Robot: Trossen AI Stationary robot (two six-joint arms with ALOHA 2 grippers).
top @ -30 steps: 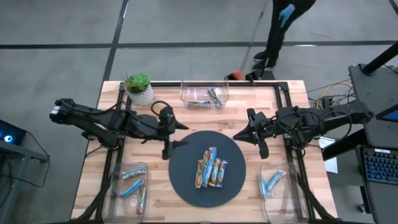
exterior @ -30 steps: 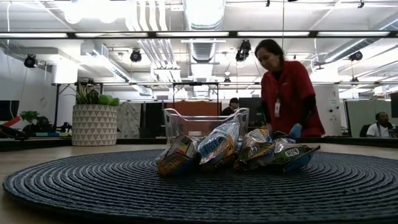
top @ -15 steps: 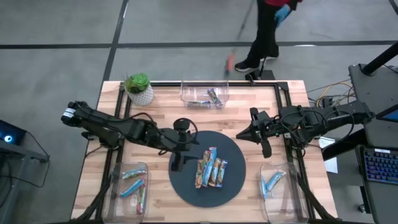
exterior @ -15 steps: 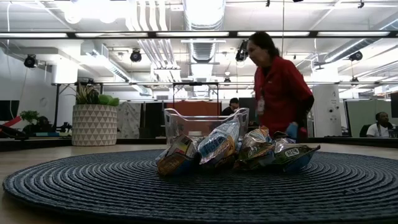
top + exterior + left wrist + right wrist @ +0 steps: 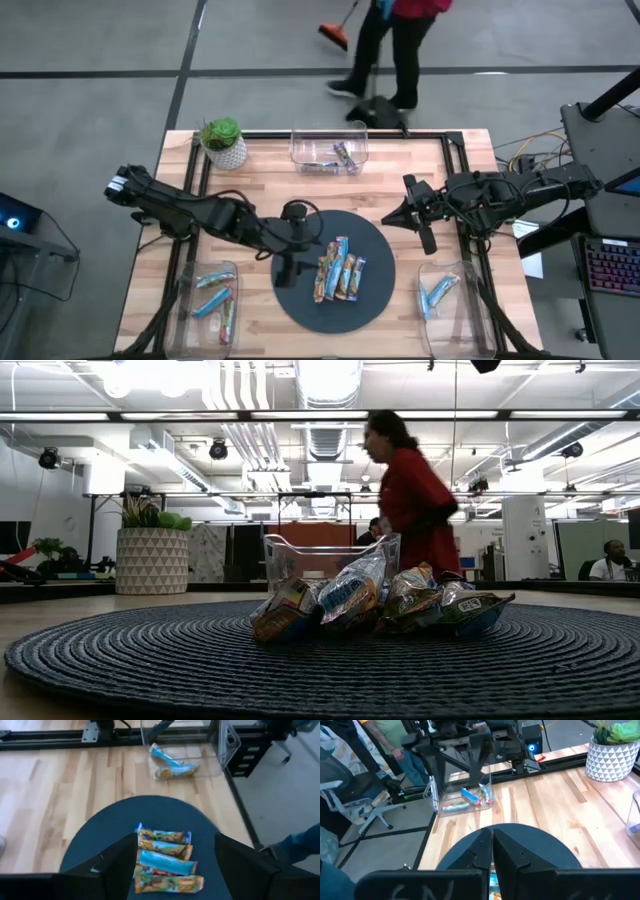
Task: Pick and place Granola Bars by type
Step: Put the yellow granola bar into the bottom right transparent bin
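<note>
Bars point(image 5: 338, 270) bunched side by side on mat point(image 5: 300, 300); left gripper point(image 5: 283, 262) spread wide beside them, right gripper point(image 5: 392, 218) clenched, empty; risk: wide fingers catching two touching bars together

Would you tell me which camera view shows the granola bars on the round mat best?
The left wrist view: the five granola bars lie side by side, each wrapper distinct. The high view shows them small on the mat, the low view end-on and overlapping. The right wrist view catches only a sliver.
</note>
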